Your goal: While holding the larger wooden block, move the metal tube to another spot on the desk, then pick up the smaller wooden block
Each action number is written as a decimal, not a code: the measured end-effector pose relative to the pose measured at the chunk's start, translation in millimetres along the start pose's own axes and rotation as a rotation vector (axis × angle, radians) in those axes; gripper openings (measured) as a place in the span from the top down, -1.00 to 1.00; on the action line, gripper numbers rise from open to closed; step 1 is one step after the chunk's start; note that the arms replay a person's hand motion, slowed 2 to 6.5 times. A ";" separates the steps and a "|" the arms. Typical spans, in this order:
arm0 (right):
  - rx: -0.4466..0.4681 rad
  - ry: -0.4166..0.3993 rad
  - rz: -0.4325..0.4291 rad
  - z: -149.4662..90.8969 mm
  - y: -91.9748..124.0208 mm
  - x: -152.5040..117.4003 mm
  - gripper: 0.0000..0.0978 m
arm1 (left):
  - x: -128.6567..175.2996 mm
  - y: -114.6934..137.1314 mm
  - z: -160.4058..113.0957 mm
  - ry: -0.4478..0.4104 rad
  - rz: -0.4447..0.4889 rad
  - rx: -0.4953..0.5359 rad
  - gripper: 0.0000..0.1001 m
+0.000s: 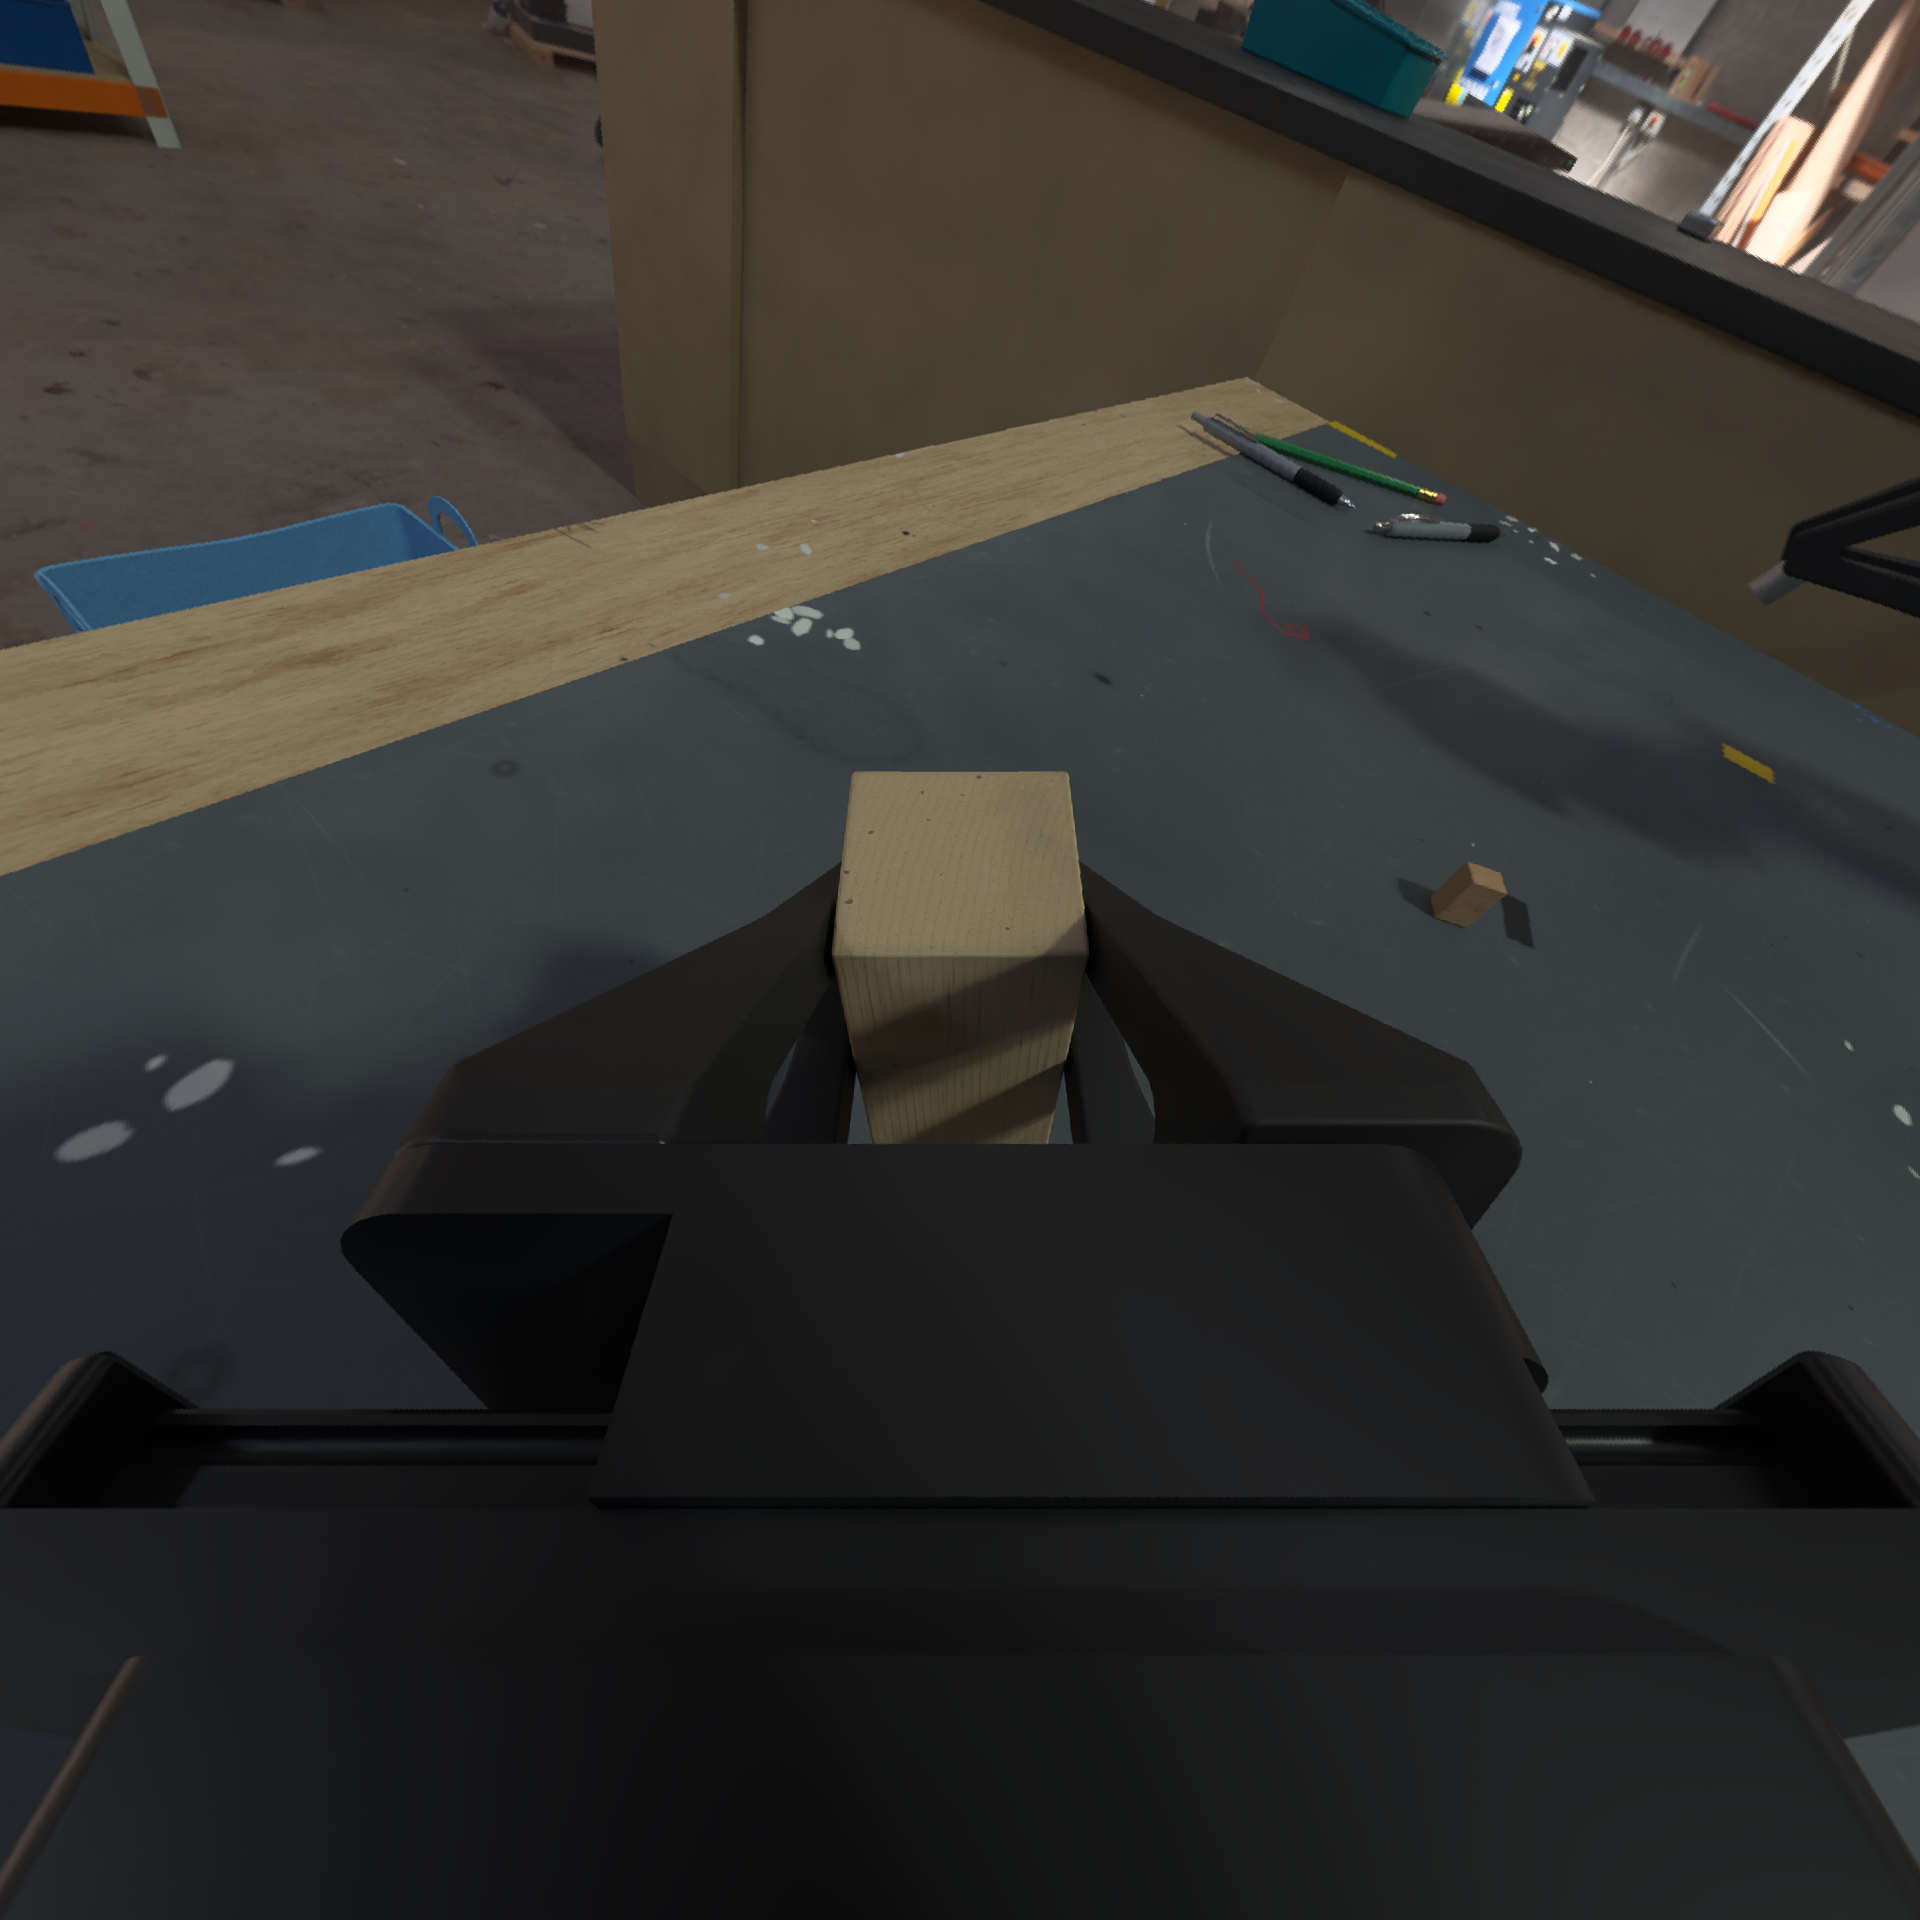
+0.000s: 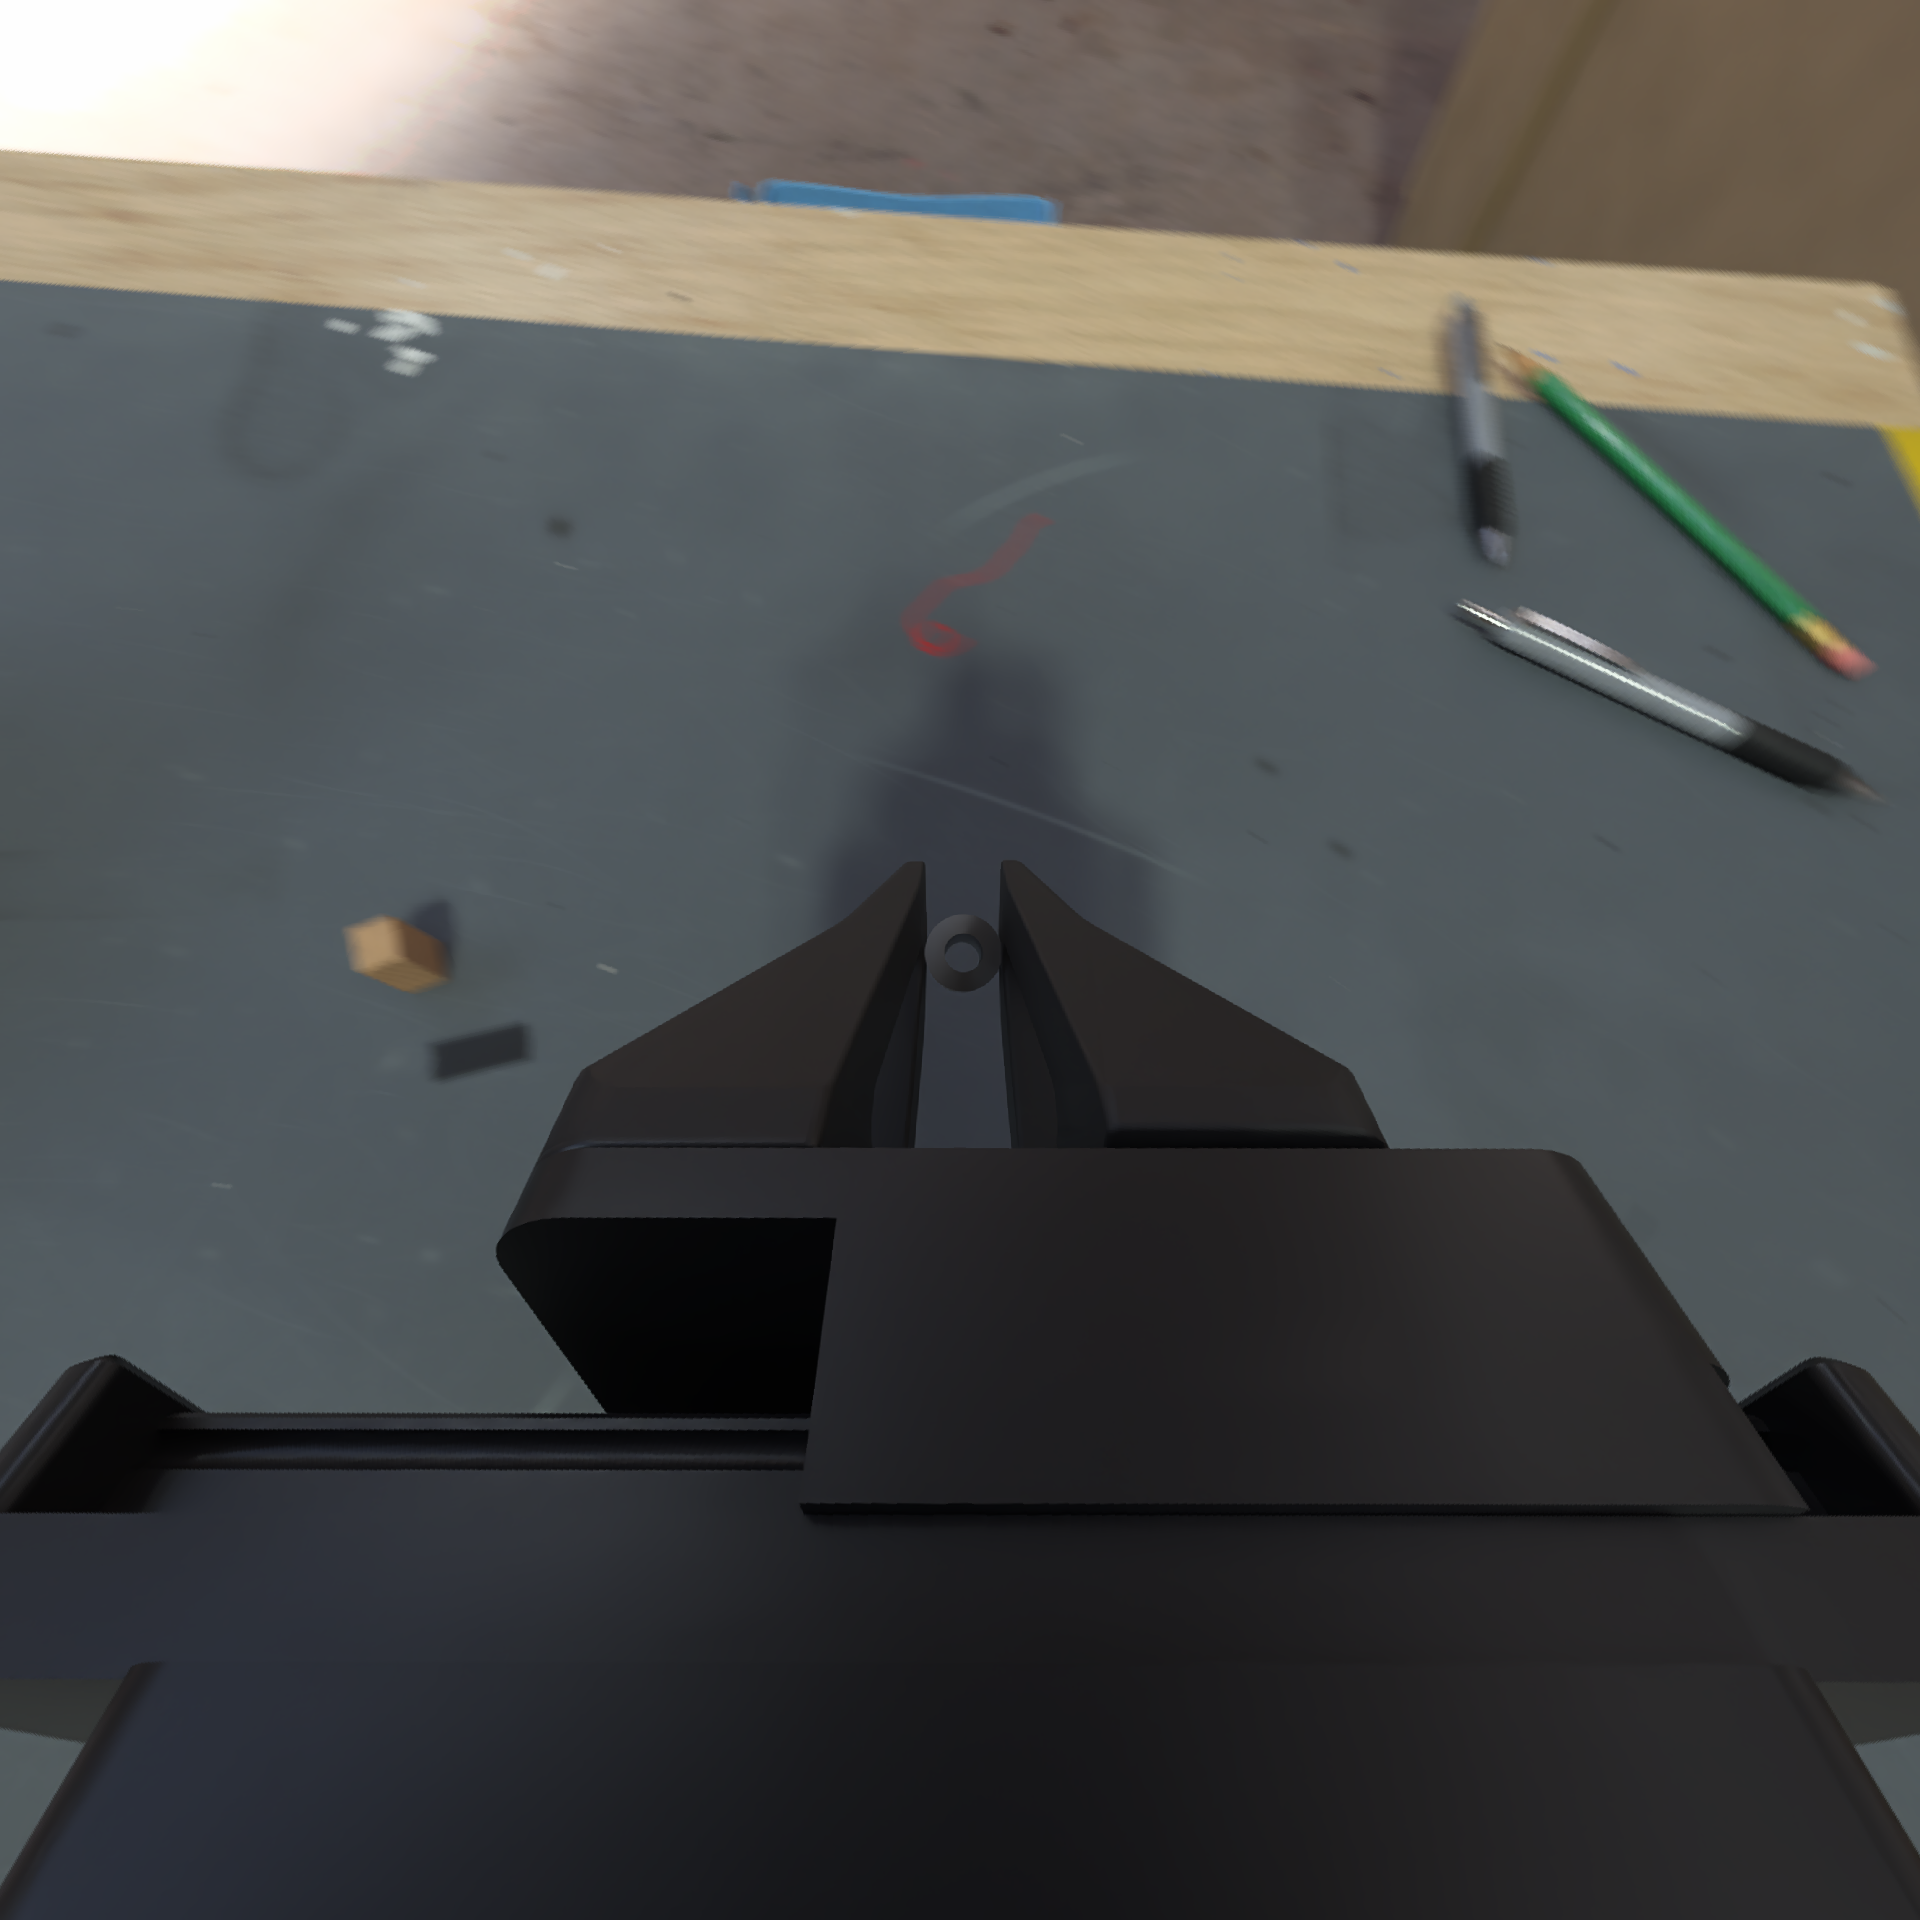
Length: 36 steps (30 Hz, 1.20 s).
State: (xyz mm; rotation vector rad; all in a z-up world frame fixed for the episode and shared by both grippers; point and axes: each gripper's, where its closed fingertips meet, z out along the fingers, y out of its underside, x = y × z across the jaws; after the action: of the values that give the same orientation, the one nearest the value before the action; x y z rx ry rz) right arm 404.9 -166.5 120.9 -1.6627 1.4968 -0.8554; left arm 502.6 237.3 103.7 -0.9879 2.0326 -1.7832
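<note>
In the left wrist view, my left gripper [image 1: 961, 899] is shut on the larger wooden block [image 1: 961, 966], a pale upright block held above the grey desk mat [image 1: 623, 935]. The smaller wooden block [image 1: 1467, 894] lies on the mat to the right, apart from both grippers; it also shows in the right wrist view [image 2: 395, 954]. My right gripper [image 2: 963, 883] is shut on the metal tube [image 2: 963, 951], seen end-on as a small grey ring between the fingers, above the mat. The right gripper's dark outline [image 1: 1839, 545] shows at the far right edge.
Two pens [image 2: 1481, 436] [image 2: 1662, 707] and a green pencil [image 2: 1683, 520] lie at the mat's far right. A dark flat patch [image 2: 481, 1051] sits beside the small block. A wooden desk strip [image 1: 416, 665] borders the mat. A blue basket [image 1: 249, 561] stands on the floor beyond.
</note>
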 end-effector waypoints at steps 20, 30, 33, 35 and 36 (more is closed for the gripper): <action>-0.340 0.175 0.208 -58.5 142.7 111.4 0.76 | 1.4 -0.7 0.6 0.014 -0.008 0.004 0.39; -0.398 0.157 0.161 -58.8 154.4 105.8 0.76 | 1.3 -0.8 0.7 0.014 -0.009 0.004 0.39; -0.398 0.157 0.160 -58.8 154.4 105.8 0.76 | 1.3 -0.8 0.7 0.014 -0.009 0.004 0.39; -0.398 0.156 0.161 -58.8 154.4 105.8 0.76 | 1.3 -0.8 0.7 0.014 -0.009 0.004 0.39; -0.398 0.155 0.162 -58.8 154.4 105.8 0.76 | 1.3 -0.8 0.7 0.014 -0.009 0.004 0.39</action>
State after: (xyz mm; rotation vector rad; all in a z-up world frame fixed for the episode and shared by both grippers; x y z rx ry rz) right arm 286.7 -285.5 19.1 -1.7501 1.9812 -0.6387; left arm 502.3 236.0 104.6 -0.9879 2.0351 -1.8034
